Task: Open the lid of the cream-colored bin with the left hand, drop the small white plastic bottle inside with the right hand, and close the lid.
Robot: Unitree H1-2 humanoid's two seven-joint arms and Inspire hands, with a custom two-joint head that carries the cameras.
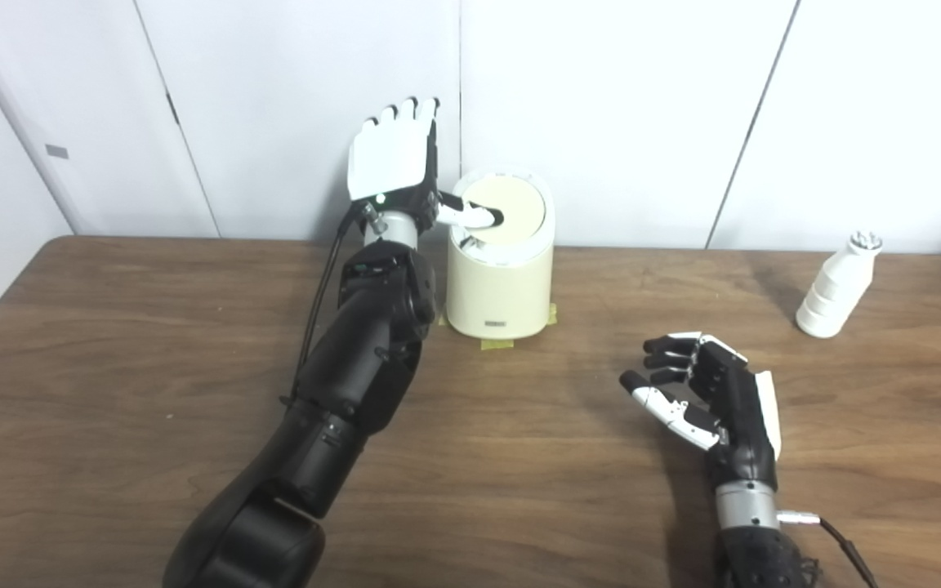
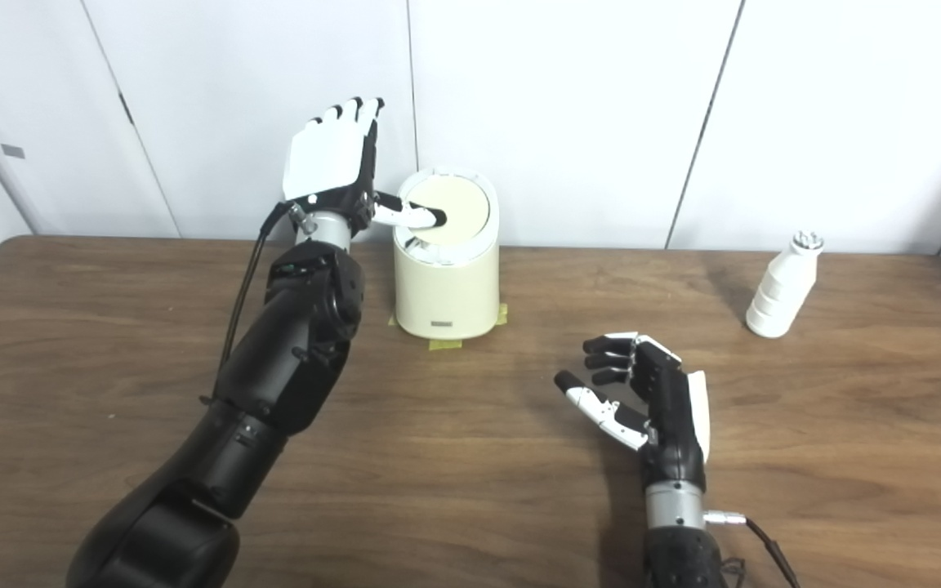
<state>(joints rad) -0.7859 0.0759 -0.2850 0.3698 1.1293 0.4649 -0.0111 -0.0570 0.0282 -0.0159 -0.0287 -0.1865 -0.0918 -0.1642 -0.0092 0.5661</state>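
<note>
Right hand (image 1: 707, 396) low right of centre, just over the brown surface (image 1: 111, 392), fingers loosely curled and apart, holding nothing. Small white plastic bottle (image 1: 834, 286) upright at the right edge of frame, well apart from that hand. Cream-colored bin (image 1: 501, 273) upper centre on the surface, yellow tape (image 1: 497, 344) at its base. Left hand (image 1: 395, 159) raised beside the bin's left, fingers straight up and spread, thumb laid across the lid (image 1: 511, 214); lid tilted toward the camera, can't tell if open
</note>
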